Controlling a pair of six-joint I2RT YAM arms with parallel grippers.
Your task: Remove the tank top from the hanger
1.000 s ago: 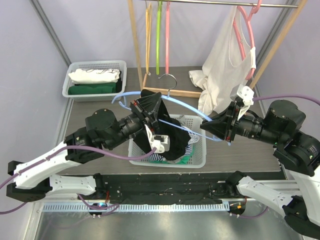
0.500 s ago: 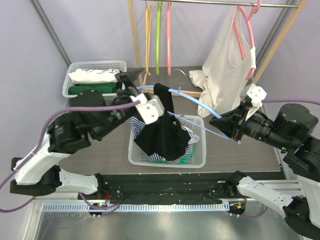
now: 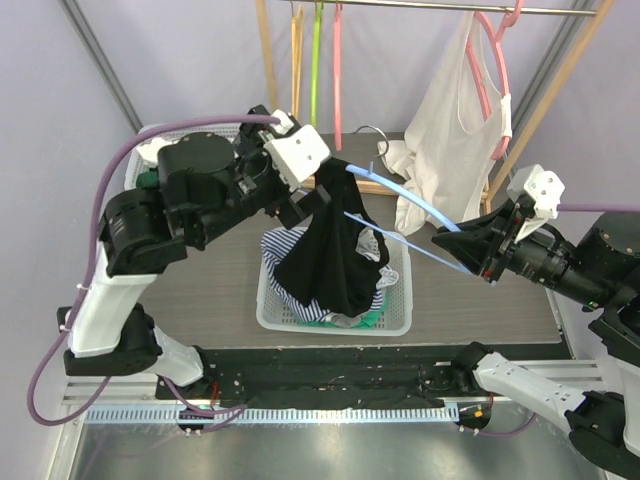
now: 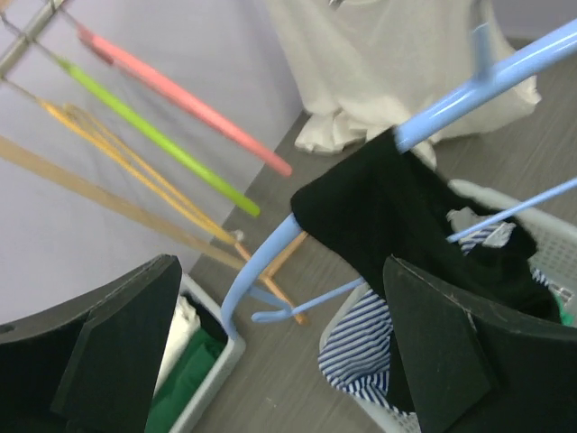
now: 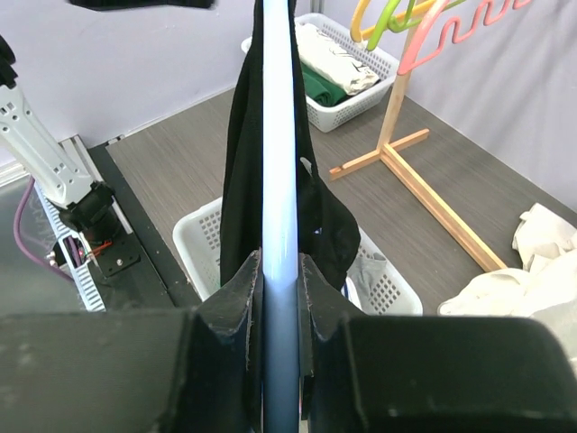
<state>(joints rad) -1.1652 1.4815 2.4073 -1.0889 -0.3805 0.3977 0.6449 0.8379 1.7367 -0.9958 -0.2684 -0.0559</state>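
Black tank top [image 3: 325, 250] drapes hanger [image 5: 278, 180] end above basket [image 3: 400, 312].

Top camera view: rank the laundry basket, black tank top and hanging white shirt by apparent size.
Largest: laundry basket and white shirt, too alike to rank; the shirt hangs nearer the camera.
Smallest: black tank top.

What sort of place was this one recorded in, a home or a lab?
Most likely a lab cell staged as a laundry corner: a wooden clothes rack with coloured hangers, a white basket of clothes, and plain walls on metal framing.
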